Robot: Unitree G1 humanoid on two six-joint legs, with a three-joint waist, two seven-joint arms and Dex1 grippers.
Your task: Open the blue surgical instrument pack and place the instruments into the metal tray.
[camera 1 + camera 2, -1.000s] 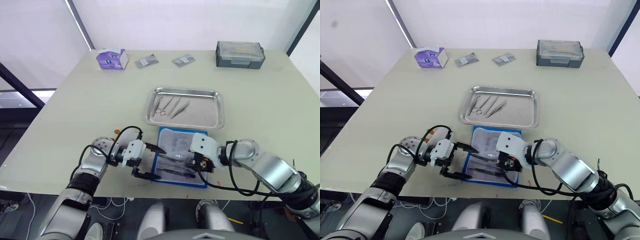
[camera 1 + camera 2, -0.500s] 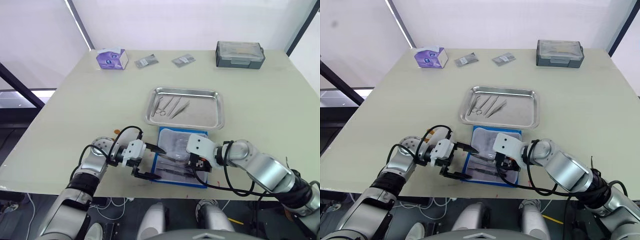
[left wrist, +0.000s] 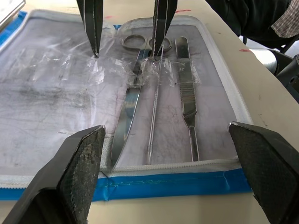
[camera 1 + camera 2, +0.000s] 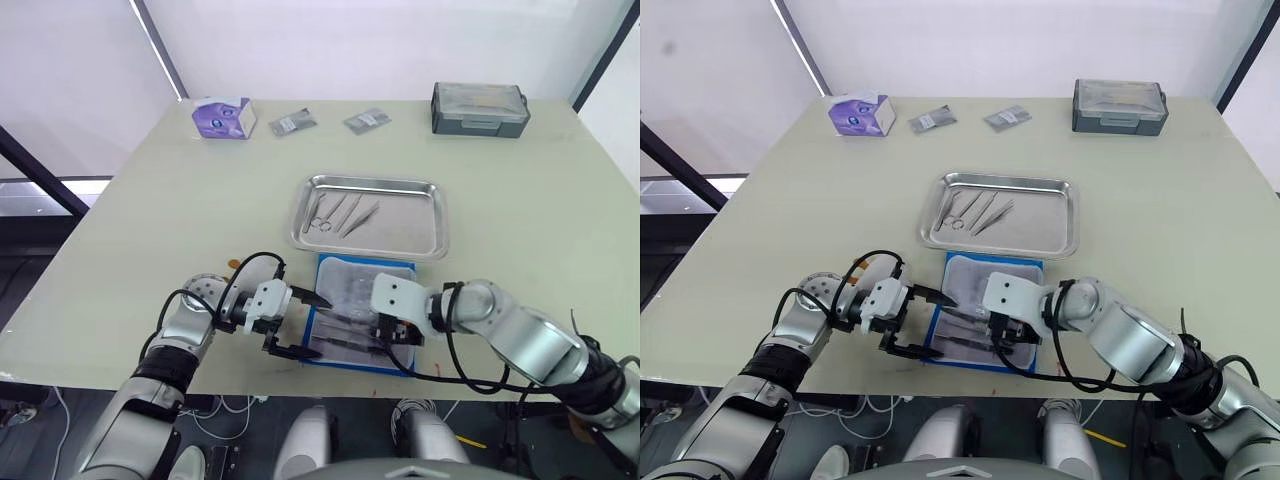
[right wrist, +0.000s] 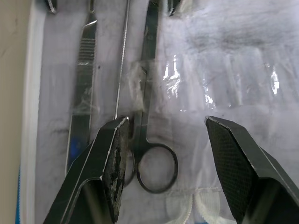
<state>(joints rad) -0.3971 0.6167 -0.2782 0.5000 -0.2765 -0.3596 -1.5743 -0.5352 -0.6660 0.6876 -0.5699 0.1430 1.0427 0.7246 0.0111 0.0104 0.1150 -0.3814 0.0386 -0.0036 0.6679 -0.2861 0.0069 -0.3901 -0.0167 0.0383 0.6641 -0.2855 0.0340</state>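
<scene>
- Right wrist view shows your right gripper (image 5: 161,135) open over the scissors (image 5: 148,88), lying in the blue surgical instrument pack (image 4: 360,312).
- Left gripper (image 4: 297,322) open.
- Slim, stiff, slippery steel: pinch the shank.

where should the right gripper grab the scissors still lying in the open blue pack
Probably at the ring handles, coming straight down from above. The scissors lie flat on the pack's pale lining, under clear plastic straps at mid-length, so the shank is partly covered. The rings sit free of the straps, already between the open right gripper fingers, while the thin probe lies close alongside the blades.
</scene>
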